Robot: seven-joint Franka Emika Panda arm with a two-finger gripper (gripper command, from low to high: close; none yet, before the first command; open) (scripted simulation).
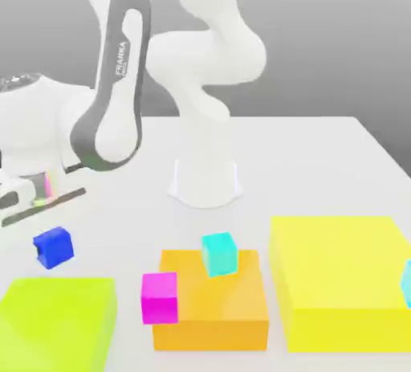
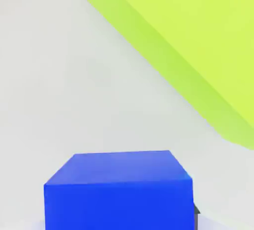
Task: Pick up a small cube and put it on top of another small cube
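Claw [image 1: 36, 202] at the table's [image 1: 321, 153] edge on the exterior view's left, closed narrow on the small deep royal-blue cube [image 1: 54, 247]. In the hand view that cube [image 2: 119, 191] sits right at the fingertips, with a dark finger sliver [image 2: 196, 210] against one side.

- Blue cube: near that same table edge, just behind the flat lime-green block [image 1: 56, 322], apart from it. Whether it's touching the table, can't tell.
- Lime block: table corner nearest the camera, exterior view's left. Its slab [image 2: 198, 40] also shows in the hand view.
- Small magenta cube [image 1: 159, 296]: on top of the flat orange block [image 1: 213, 314], at its front left corner.
- Small turquoise cube [image 1: 218, 252]: on top of the orange block, at its back edge.
- White robot base [image 1: 205, 177]: mid-table, behind the orange block.
- Large flat yellow block [image 1: 341, 282]: just right of the orange one, a narrow gap between them.
- Small pale sky-cyan cube [image 1: 406, 282]: at the yellow block's right end, cut by the frame; on it or beside it, can't tell. Well apart from the blue cube.
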